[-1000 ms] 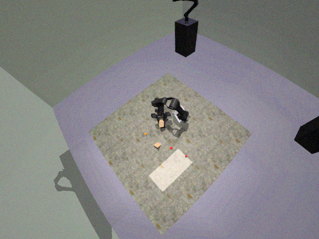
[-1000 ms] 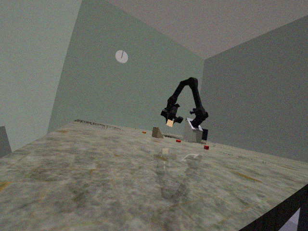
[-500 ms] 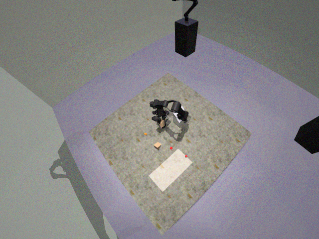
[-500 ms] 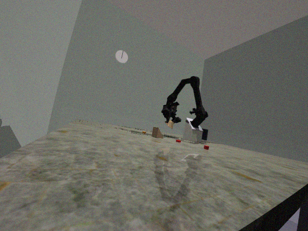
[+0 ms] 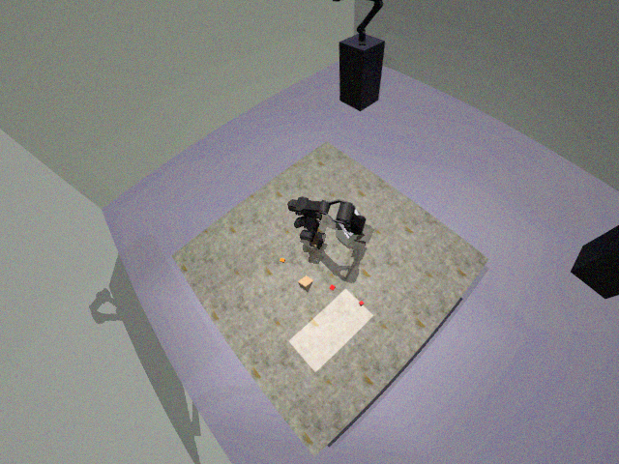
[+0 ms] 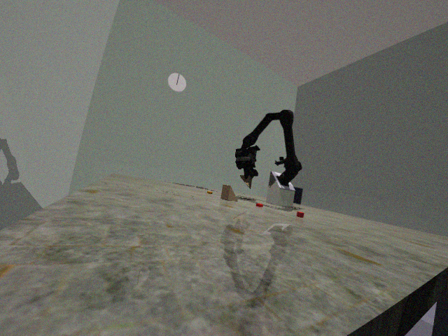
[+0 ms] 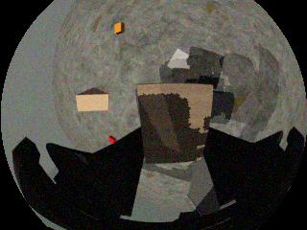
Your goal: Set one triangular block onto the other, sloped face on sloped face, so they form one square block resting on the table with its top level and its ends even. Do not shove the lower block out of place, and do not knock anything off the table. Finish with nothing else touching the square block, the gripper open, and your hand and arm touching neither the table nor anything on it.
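One tan triangular block (image 5: 305, 281) (image 6: 227, 192) (image 7: 92, 103) rests on the table. In the exterior view its upright side is at the left and its slope drops to the right. My gripper (image 5: 314, 242) (image 6: 248, 176) (image 7: 172, 129) is shut on the other triangular block (image 6: 246, 181) (image 7: 160, 125), which hangs above the table, tilted, with a corner pointing down in the exterior view. In the wrist view this block spans between both fingers, mostly in shadow. The two blocks are apart. The arm largely hides the held block in the top view.
An orange cube (image 5: 282, 260) (image 6: 209, 192) (image 7: 118, 28) lies beyond the resting block. One red cube (image 5: 332, 287) (image 6: 259, 204) (image 7: 111, 139) lies near that block, another red cube (image 5: 361, 303) (image 6: 300, 214) by a pale rectangle (image 5: 330, 332) on the table.
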### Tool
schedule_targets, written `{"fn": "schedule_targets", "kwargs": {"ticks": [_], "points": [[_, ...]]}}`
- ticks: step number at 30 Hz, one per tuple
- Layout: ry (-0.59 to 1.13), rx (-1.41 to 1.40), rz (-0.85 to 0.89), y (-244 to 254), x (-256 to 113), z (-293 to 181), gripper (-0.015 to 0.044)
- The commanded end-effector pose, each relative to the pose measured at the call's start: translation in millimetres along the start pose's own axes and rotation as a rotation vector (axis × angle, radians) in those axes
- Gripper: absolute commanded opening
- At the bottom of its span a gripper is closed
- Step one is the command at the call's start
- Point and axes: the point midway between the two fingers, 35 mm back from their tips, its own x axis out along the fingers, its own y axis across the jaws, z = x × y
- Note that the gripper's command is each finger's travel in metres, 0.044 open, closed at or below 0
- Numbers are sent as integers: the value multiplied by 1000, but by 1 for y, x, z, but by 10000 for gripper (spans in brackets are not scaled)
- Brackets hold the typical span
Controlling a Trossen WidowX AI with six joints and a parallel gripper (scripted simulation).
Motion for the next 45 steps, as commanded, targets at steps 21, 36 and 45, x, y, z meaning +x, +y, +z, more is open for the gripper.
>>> {"fn": "schedule_targets", "kwargs": {"ticks": [21,36,45], "points": [[32,-777,-235,9,-3,1,0],[109,-1215,-364,16,-6,3,0],[106,-1214,-368,35,-8,4,0]]}}
